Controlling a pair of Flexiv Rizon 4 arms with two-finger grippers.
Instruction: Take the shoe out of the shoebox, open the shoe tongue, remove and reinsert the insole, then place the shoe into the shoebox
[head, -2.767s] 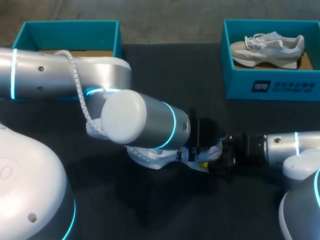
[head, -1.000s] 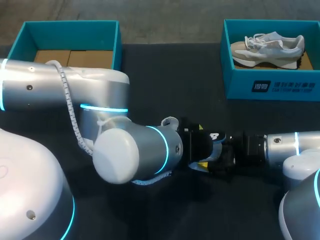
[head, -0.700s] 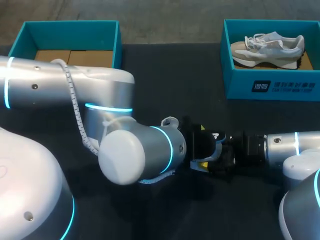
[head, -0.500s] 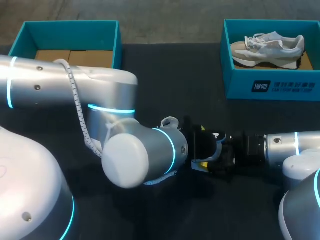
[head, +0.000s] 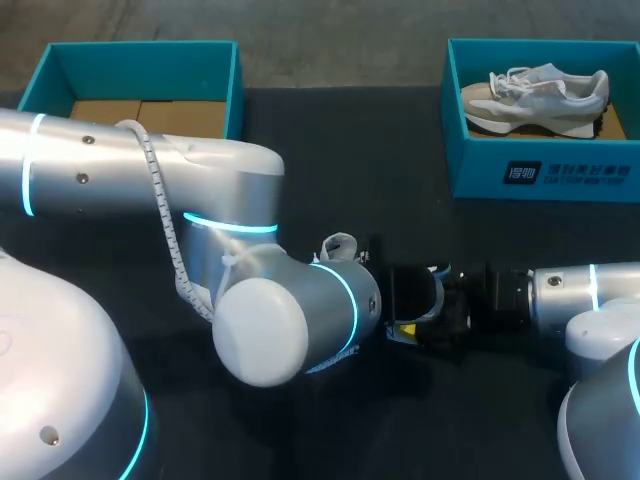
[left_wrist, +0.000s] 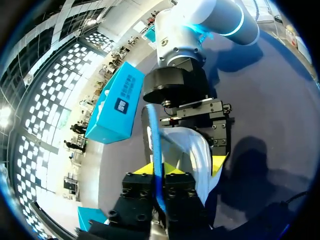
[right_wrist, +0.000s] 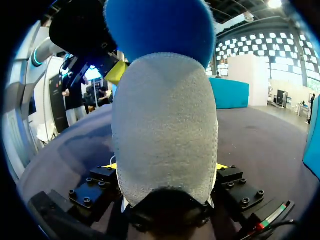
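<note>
A white and grey shoe (right_wrist: 165, 125) sits between the fingers of my right gripper (right_wrist: 165, 167), which is shut on it at mid-table. Its blue insole (right_wrist: 160, 30) sticks up out of the shoe ahead of that gripper. In the left wrist view my left gripper (left_wrist: 158, 170) is shut on the thin edge of the blue insole (left_wrist: 152, 130), just in front of the white shoe (left_wrist: 195, 150). From the head view, my left gripper (head: 405, 300) and right gripper (head: 432, 300) meet nose to nose. My left arm hides most of the shoe (head: 338, 246).
A teal shoebox (head: 545, 175) at the back right holds a second pale shoe (head: 535, 92). Another teal shoebox (head: 140, 55) at the back left shows only brown cardboard inside. My left arm's big elbow (head: 270, 325) lies over the table's middle.
My left gripper's fingers have closed onto the blue insole. My left arm's elbow has shifted slightly right and toward the front. The right arm and the shoe have stayed put.
</note>
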